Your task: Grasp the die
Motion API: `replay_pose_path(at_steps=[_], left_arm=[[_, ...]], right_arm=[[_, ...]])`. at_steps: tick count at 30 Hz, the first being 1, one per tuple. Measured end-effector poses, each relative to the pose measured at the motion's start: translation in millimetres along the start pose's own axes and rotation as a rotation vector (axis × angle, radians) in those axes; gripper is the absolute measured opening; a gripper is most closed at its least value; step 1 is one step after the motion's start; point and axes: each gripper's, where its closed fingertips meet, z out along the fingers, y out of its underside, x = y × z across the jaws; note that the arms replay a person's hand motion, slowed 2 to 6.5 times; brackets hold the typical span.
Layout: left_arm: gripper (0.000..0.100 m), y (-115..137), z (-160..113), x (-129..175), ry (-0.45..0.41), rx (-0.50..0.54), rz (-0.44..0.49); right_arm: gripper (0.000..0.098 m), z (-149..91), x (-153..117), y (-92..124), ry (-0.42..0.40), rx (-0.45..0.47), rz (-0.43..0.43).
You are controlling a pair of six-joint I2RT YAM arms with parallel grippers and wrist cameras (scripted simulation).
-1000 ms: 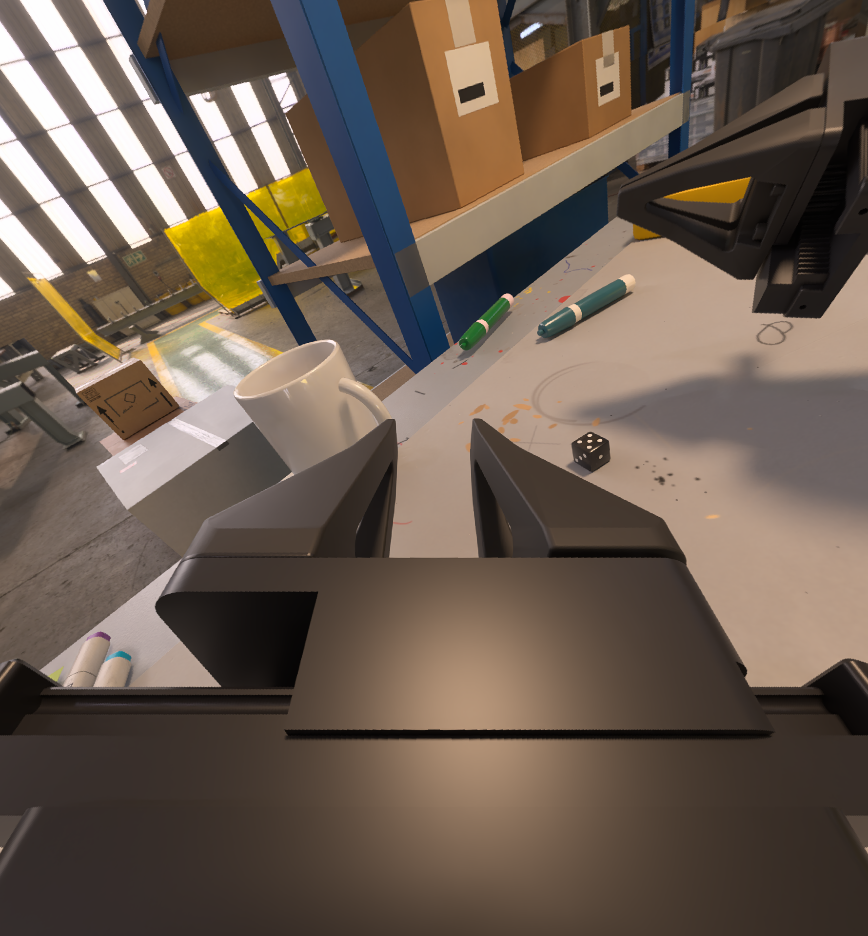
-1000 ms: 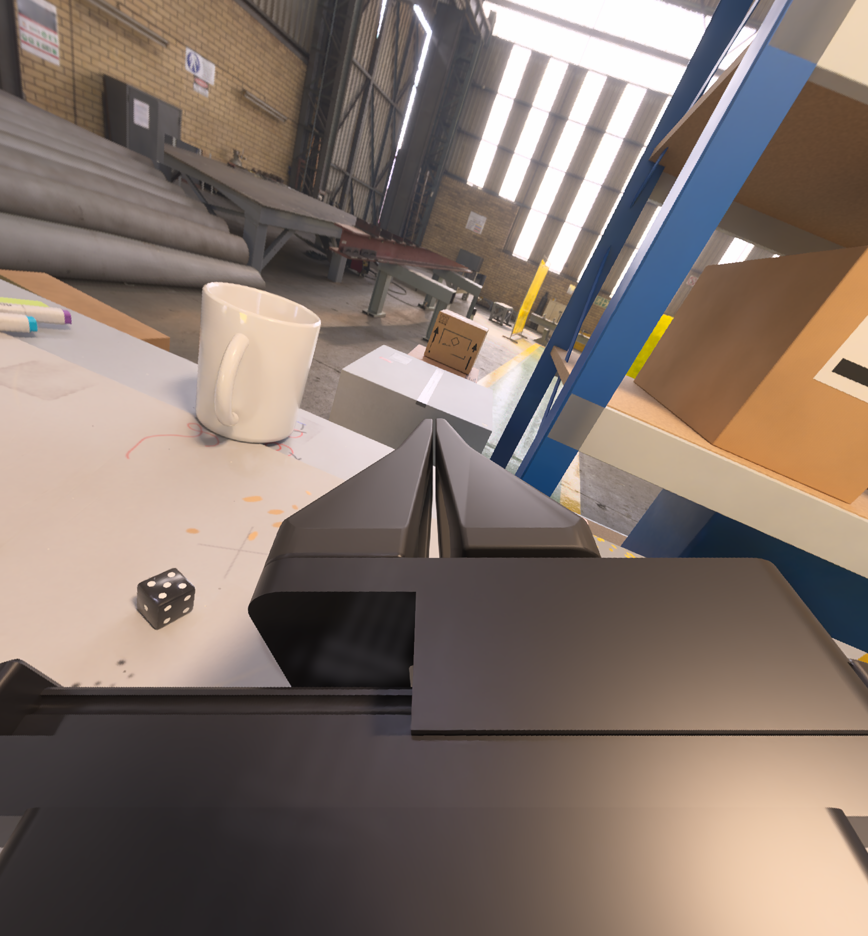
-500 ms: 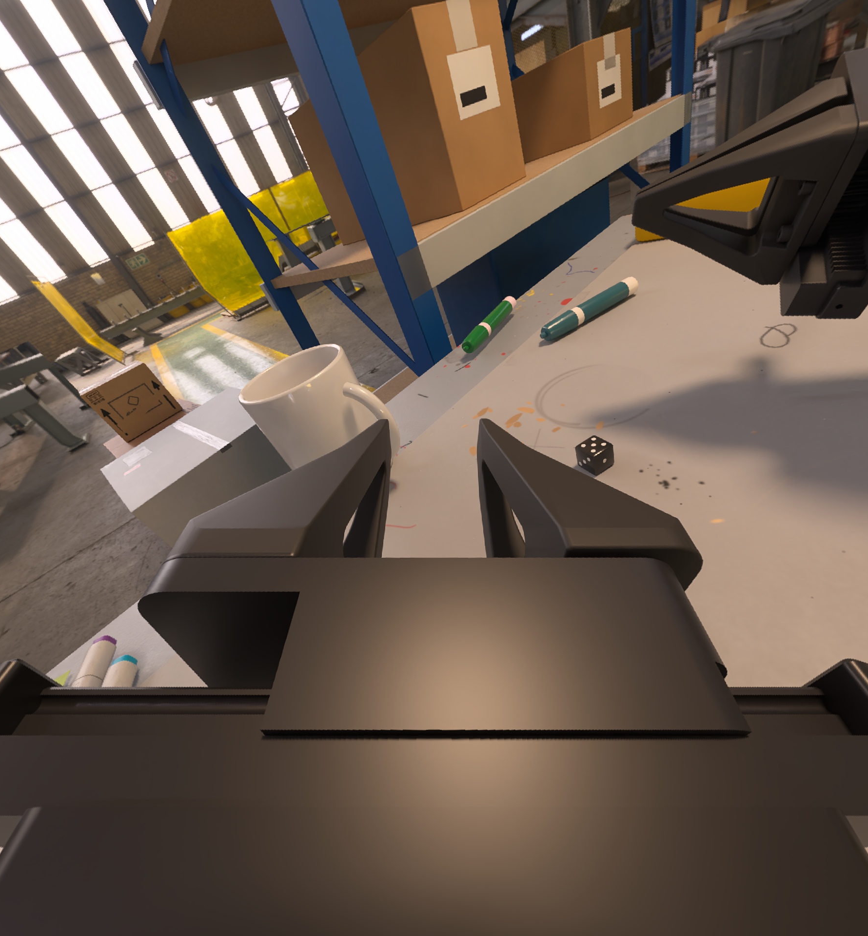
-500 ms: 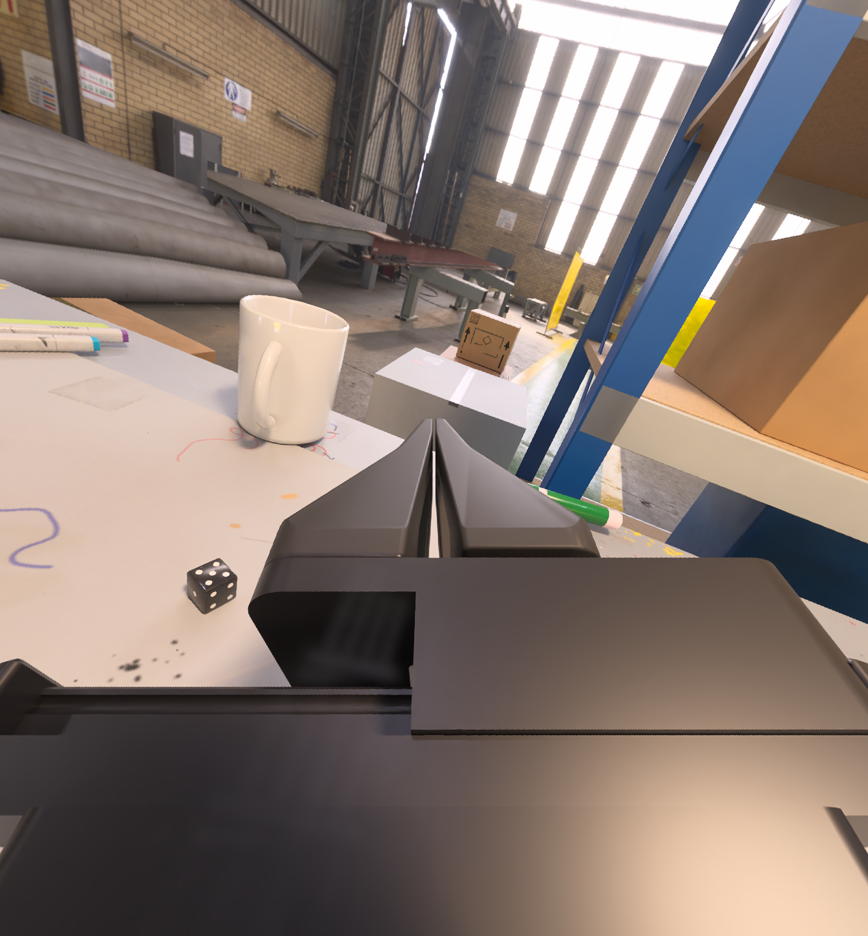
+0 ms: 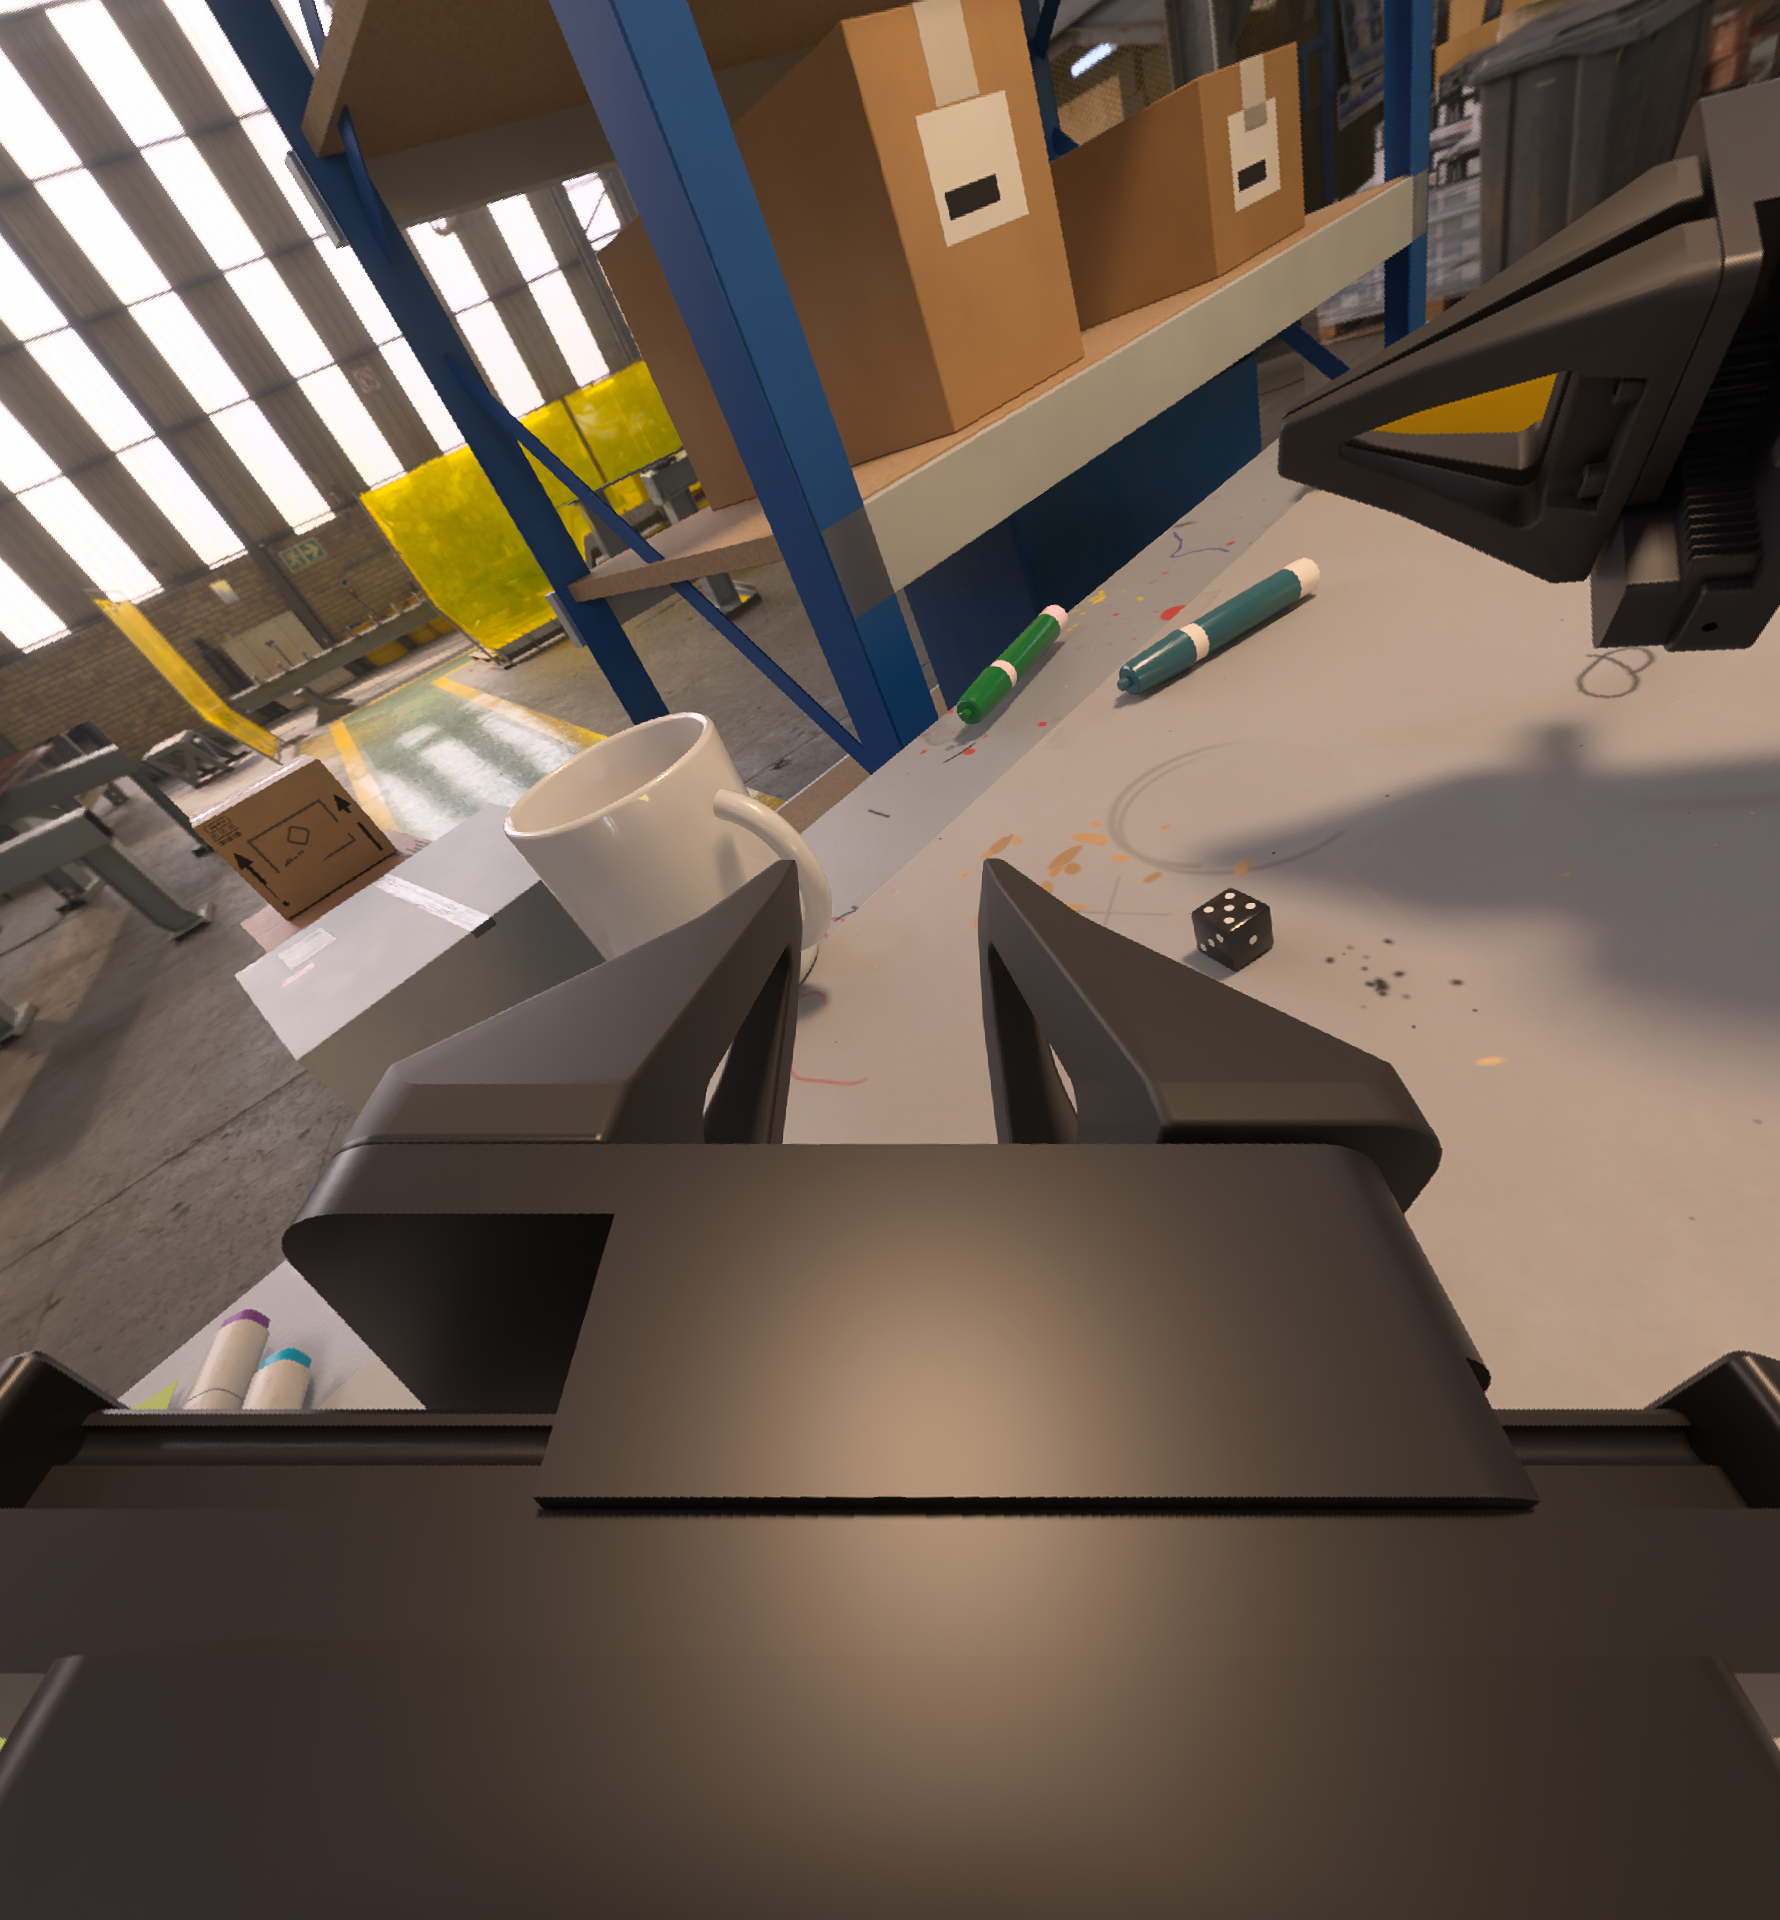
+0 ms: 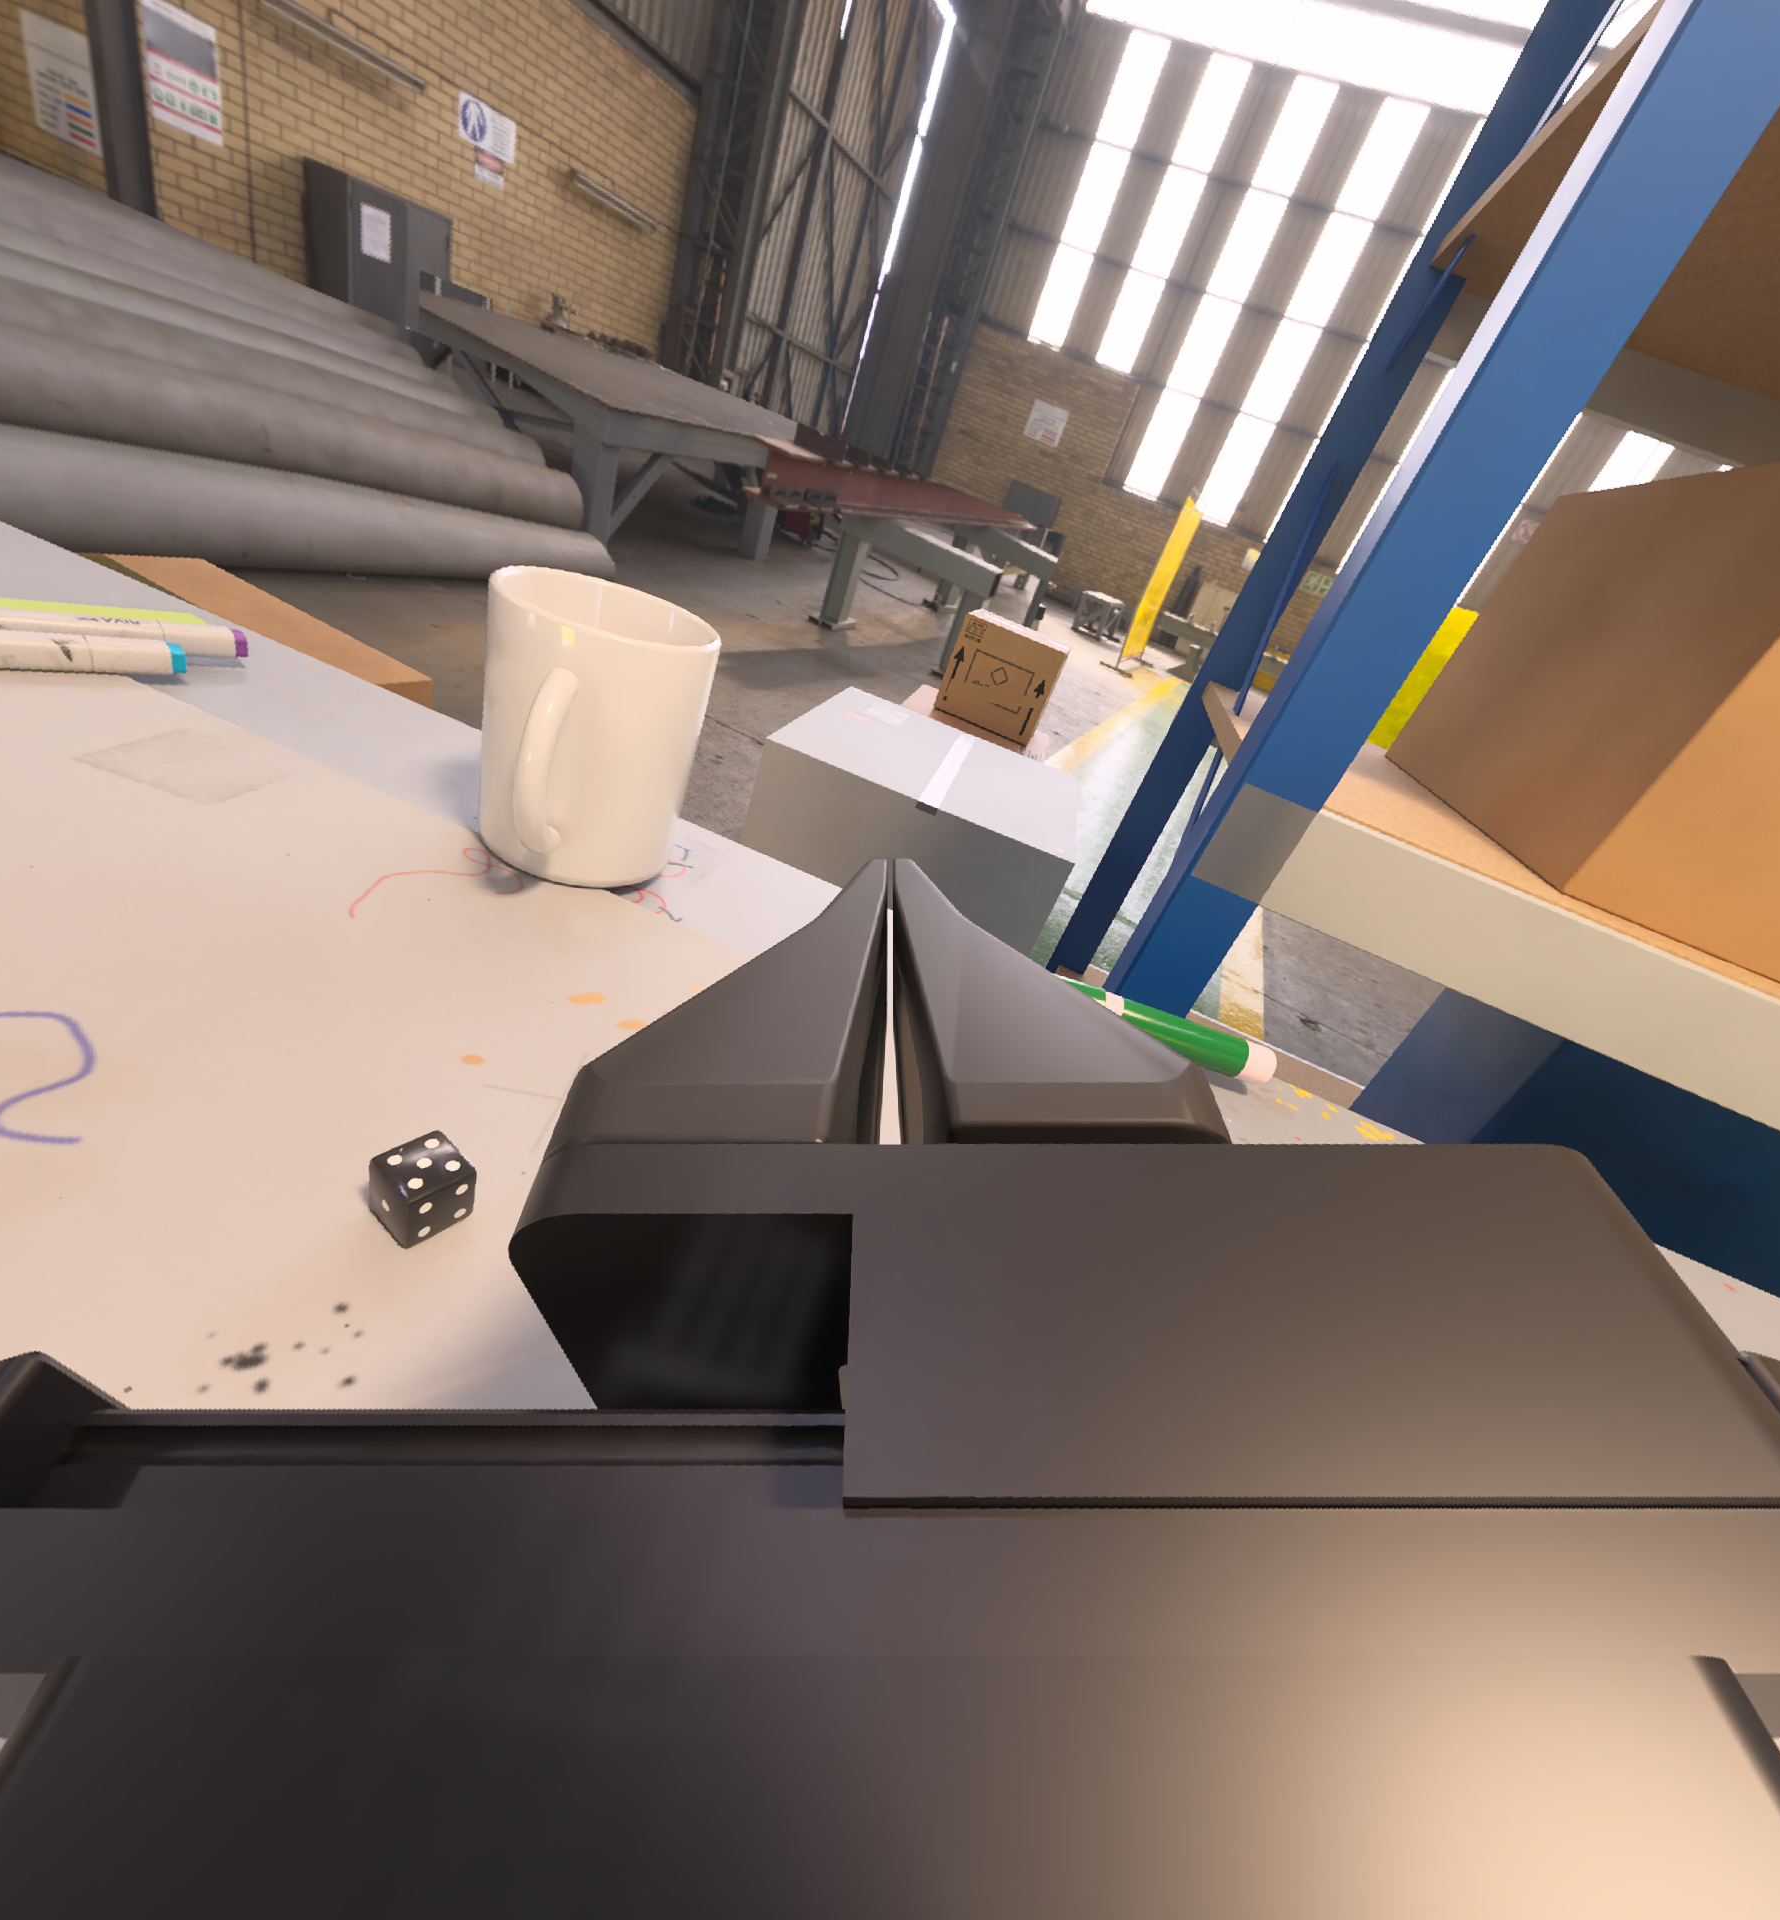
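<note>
A small black die [image 5: 1232, 928] with white pips lies on the pale tabletop. In the left wrist view it sits just right of my left gripper [image 5: 886, 883], which is open and empty above the table. In the right wrist view the die [image 6: 421, 1188] lies left of and below my right gripper [image 6: 890, 871], which is shut and empty. The right gripper also shows in the left wrist view [image 5: 1613, 416], hovering at the upper right above the table.
A white mug [image 5: 647, 831] stands near the table's far edge, also in the right wrist view [image 6: 595, 727]. A green marker [image 5: 1011, 665] and a teal marker [image 5: 1218, 625] lie beyond the die. Two capped markers [image 6: 86, 644] lie far left. Blue shelving [image 5: 740, 343] with cardboard boxes [image 5: 907, 208] stands behind.
My left gripper's jaws have opened wider. The right gripper has drawn back and turned, so the die and mug have shifted rightward in its view.
</note>
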Motion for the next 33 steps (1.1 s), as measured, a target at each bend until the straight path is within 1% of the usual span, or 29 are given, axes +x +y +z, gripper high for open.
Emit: replay_pose_path(at_steps=[14,23,33], left_arm=[[0.029,2.0,0.0,0.3,0.001,-0.009,-0.014],[0.029,5.1,0.3,0.9,0.005,-0.022,-0.027],[0.028,1.4,0.4,-1.0,-0.002,-0.01,-0.02]], right_arm=[[0.0009,0.0,-0.4,-0.6,-0.002,0.003,0.017],[0.0009,0.3,-1.8,-1.4,-0.01,0.006,0.007],[0.0009,0.6,-3.5,-1.5,-0.019,0.006,-0.007]])
